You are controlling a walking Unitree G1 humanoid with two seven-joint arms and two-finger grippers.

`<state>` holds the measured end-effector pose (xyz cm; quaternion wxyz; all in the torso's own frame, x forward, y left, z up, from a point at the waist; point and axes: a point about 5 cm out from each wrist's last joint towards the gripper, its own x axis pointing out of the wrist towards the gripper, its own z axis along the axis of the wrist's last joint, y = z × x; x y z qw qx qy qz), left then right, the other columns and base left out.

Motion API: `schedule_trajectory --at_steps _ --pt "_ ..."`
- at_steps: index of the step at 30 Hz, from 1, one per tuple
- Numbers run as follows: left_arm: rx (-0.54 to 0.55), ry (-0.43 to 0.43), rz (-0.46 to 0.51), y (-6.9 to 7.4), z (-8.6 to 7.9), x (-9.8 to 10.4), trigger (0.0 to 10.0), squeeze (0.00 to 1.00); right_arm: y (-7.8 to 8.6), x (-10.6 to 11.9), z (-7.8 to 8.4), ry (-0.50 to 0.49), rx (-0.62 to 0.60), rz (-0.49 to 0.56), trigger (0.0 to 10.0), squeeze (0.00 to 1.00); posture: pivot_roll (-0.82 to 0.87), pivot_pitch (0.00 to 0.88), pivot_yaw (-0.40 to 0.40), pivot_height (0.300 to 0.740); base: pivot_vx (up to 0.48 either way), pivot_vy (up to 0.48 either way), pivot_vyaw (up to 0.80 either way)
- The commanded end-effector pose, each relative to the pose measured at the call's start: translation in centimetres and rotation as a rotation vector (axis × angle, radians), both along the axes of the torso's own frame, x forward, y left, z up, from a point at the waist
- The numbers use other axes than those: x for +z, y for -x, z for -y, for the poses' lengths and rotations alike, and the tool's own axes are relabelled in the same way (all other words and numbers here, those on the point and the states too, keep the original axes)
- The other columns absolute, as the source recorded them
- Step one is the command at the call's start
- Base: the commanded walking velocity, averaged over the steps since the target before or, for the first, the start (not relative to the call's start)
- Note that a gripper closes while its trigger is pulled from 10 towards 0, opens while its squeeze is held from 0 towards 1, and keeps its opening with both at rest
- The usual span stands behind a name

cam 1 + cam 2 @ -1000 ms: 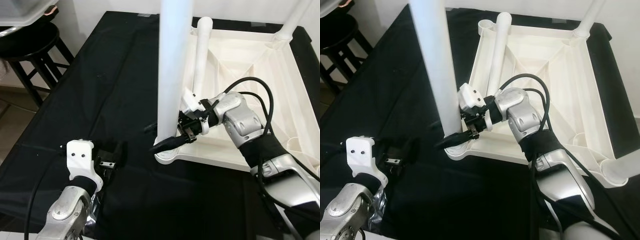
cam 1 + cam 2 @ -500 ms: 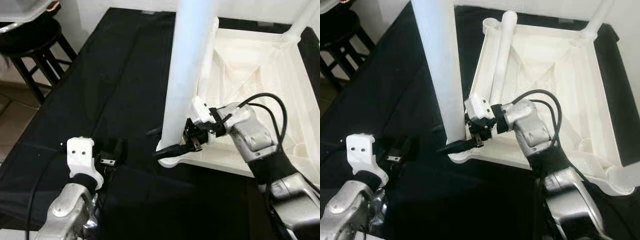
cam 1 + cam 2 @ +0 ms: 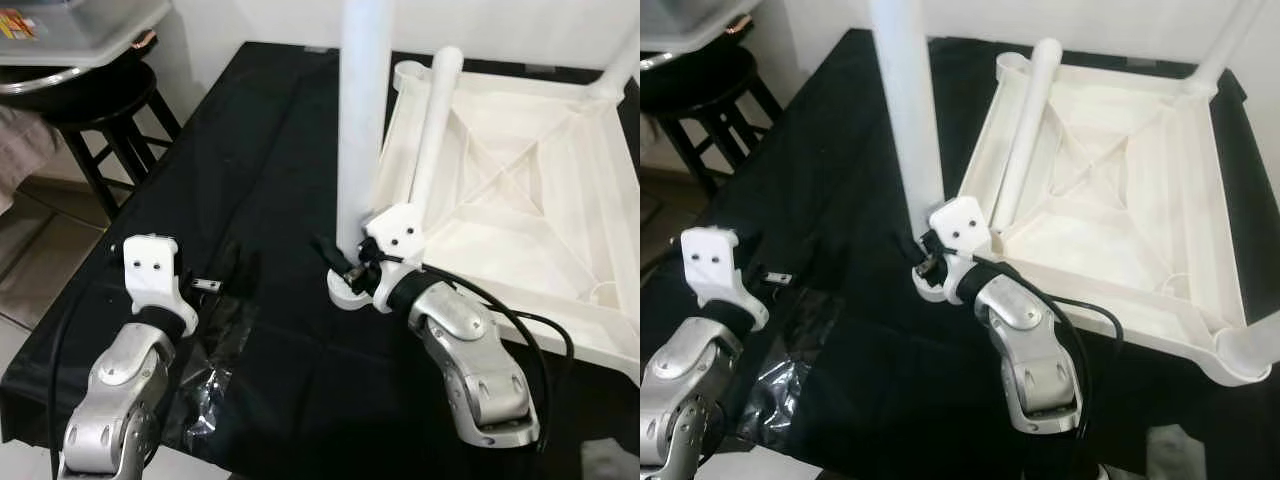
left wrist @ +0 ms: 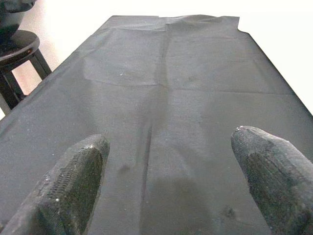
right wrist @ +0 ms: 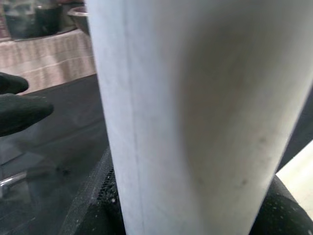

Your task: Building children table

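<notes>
The white children's table top (image 3: 520, 205) lies upside down on a black cloth. One white leg (image 3: 362, 120) stands upright in its near left corner socket (image 3: 345, 290). My right gripper (image 3: 346, 267) is shut on the base of that leg; in the right wrist view the leg (image 5: 195, 112) sits between the fingers (image 5: 93, 205). A loose leg (image 3: 435, 130) lies inside the top. Another fitted leg (image 3: 622, 65) rises at the far right corner. My left gripper (image 4: 168, 142) hovers open over the bare cloth, left of the table top.
A crumpled clear plastic bag (image 3: 212, 368) lies on the cloth (image 3: 250, 150) by my left arm. A dark stool (image 3: 100, 110) stands off the cloth's far left edge, under a grey tray (image 3: 80, 25).
The whole picture shifted as the camera moved. My right gripper stays on the upright leg's base, but its forearm now reaches in from close to me. The left gripper remains over the cloth.
</notes>
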<state>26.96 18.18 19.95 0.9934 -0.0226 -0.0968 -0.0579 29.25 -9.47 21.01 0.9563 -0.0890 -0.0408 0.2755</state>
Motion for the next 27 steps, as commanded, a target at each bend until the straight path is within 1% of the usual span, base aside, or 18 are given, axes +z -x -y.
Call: schedule_trajectory --at_steps 1,2,3,5,6,7,8,9,12,16,17,20,21,22,23,25,26,27 --pt "0.007 -0.009 -0.015 0.1 -0.5 -0.4 10.0 0.0 -0.5 -5.0 2.5 0.05 -0.151 -0.235 10.0 0.0 0.04 0.23 0.044 0.74 0.0 0.0 0.0" --pt "-0.012 -0.01 -0.008 -0.1 -0.4 -0.2 10.0 0.0 -0.1 -4.8 2.3 0.047 -0.189 -0.232 10.0 0.0 0.04 0.22 0.046 0.74 0.0 0.0 0.0" --pt "-0.012 -0.01 -0.008 -0.1 -0.4 -0.2 10.0 0.0 -0.1 -4.8 2.3 0.047 -0.189 -0.232 10.0 0.0 0.04 0.22 0.046 0.74 0.0 0.0 0.0" --pt "-0.056 -0.005 0.004 -0.2 -0.1 0.1 10.0 0.0 0.2 -4.6 2.2 0.039 -0.219 -0.228 10.0 0.0 0.04 0.212 0.046 0.74 0.0 0.0 0.0" --pt "-0.16 0.016 0.05 -0.5 0.5 1.3 10.0 0.0 0.5 -4.4 2.0 0.031 -0.262 -0.226 10.0 0.0 0.04 0.201 0.049 0.74 0.0 0.0 0.0" --pt "-0.16 0.016 0.05 -0.5 0.5 1.3 10.0 0.0 0.5 -4.4 2.0 0.031 -0.262 -0.226 10.0 0.0 0.04 0.201 0.049 0.74 0.0 0.0 0.0" --pt "-0.204 0.018 0.067 -0.6 0.7 1.7 10.0 0.0 0.4 -4.4 1.9 0.029 -0.265 -0.226 10.0 0.0 0.04 0.194 0.049 0.74 0.0 0.0 0.0" --pt "-0.204 0.018 0.067 -0.6 0.7 1.7 10.0 0.0 0.4 -4.4 1.9 0.029 -0.265 -0.226 10.0 0.0 0.04 0.194 0.049 0.74 0.0 0.0 0.0" --pt "-0.308 0.001 0.105 -0.9 1.3 2.9 10.0 0.0 0.3 -4.3 1.5 0.005 -0.252 -0.219 10.0 0.0 0.04 0.179 0.057 0.74 0.0 0.0 0.0" --pt "-0.343 0.001 0.113 -1.0 1.6 3.2 10.0 0.0 0.3 -4.1 1.3 -0.014 -0.235 -0.199 10.0 0.0 0.04 0.174 0.059 0.74 0.0 0.0 0.0" --pt "-0.356 0.003 0.113 -1.0 1.8 3.2 10.0 0.0 0.3 -3.9 1.2 -0.025 -0.218 -0.185 10.0 1.0 0.04 0.171 0.061 0.74 0.0 0.0 0.0" --pt "-0.371 0.006 0.11 -0.9 2.1 3.0 10.0 0.0 0.3 -2.9 1.2 -0.065 -0.18 -0.133 10.0 1.0 0.03 0.17 0.061 0.74 0.0 0.0 0.0" --pt "-0.376 0.009 0.108 -0.8 2.3 2.9 10.0 0.0 0.3 -1.9 1.1 -0.1 -0.108 -0.096 10.0 1.0 0.04 0.17 0.062 0.74 0.0 0.0 0.0" --pt "-0.376 0.009 0.108 -0.8 2.3 2.9 10.0 0.0 0.3 -1.9 1.1 -0.1 -0.108 -0.096 10.0 1.0 0.04 0.17 0.062 0.74 0.0 0.0 0.0" --pt "-0.383 0.016 0.105 -0.8 2.4 2.8 10.0 0.0 0.2 -0.6 1.4 -0.112 -0.035 -0.038 10.0 1.0 0.04 0.169 0.066 0.74 0.0 0.0 0.0" --pt "-0.395 0.023 0.103 -0.6 2.6 2.7 10.0 0.0 -0.1 1.7 2.3 -0.077 0.121 0.045 10.0 1.0 0.04 0.169 0.063 0.74 0.0 0.0 0.0" --pt "-0.395 0.023 0.103 -0.6 2.6 2.7 10.0 0.0 -0.1 1.7 2.3 -0.077 0.121 0.045 10.0 1.0 0.04 0.169 0.063 0.74 0.0 0.0 0.0" --pt "-0.399 0.026 0.103 -0.6 2.6 2.7 10.0 0.0 -0.4 2.4 3.0 -0.045 0.167 0.06 10.0 1.0 0.04 0.172 0.057 0.74 0.0 0.0 0.0"
